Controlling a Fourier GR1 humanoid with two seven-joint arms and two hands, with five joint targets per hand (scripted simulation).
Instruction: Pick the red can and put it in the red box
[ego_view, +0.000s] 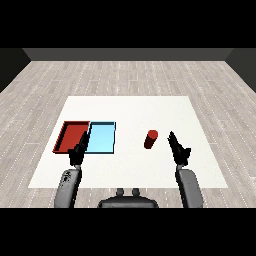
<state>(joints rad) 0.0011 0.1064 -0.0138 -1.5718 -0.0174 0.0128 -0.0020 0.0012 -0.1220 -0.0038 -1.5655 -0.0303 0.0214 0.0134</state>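
Nearest the camera, the left hand (77, 154) hovered over the near edges of the two trays, fingers straight and holding nothing. The right hand (179, 148) reached forward with fingers extended, also holding nothing, near the red can (150, 139) but apart from it. The can stood upright on the white tabletop (130, 107), between the right hand and the light blue tray (102, 138). The red tray (71, 136) lay just left of the blue one.

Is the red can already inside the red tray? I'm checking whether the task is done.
No: the red can stands on the white table, right of the light blue tray, apart from the red tray.
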